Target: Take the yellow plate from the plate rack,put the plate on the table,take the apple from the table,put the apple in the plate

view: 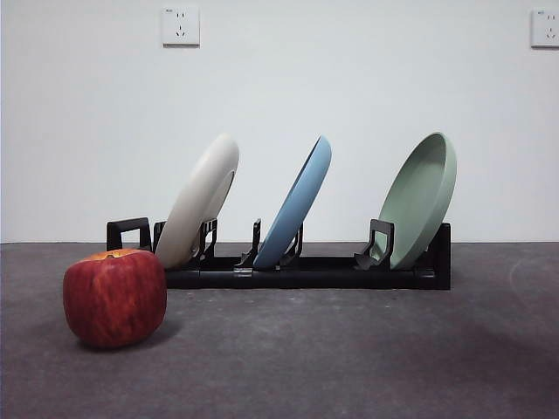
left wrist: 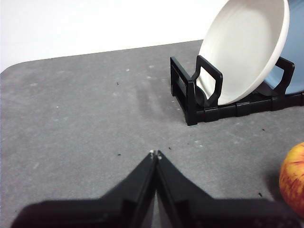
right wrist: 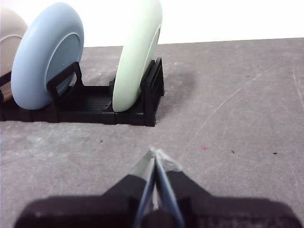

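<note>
Front view: the plate rack point(view: 297, 266), long, low and black, is seen standing on the table point(view: 349, 358), a dark grey matte surface. Three plates are held on edge in it, all tilted the same way. The yellow plate point(view: 203, 199), matte cream with a faint yellowish tint, is lodged in the slot at the rack's left end in this view; the light blue plate point(view: 300, 202) is held in the middle, and the sage green plate point(view: 424, 197) at the other end. The apple point(view: 114, 297) is set on the table in front of the rack's left end, apart from it; it is red with faint yellowish streaks and a yellow-orange patch at the stem dip. No arm is seen in this view. Left wrist view: the left gripper point(left wrist: 156, 155) is held over bare table with its jaws pressed together and nothing between them. The yellow plate point(left wrist: 247, 50) is seen leaning in the rack's end slot point(left wrist: 199, 102), its shallow round hollow facing the camera; the apple point(left wrist: 293, 178) is cut by the picture's edge. Right wrist view: the right gripper point(right wrist: 156, 153) is likewise closed on nothing, near the rack's end point(right wrist: 149, 102) where the sage green plate point(right wrist: 137, 57) is held, with the light blue plate point(right wrist: 47, 54) beside it.
</note>
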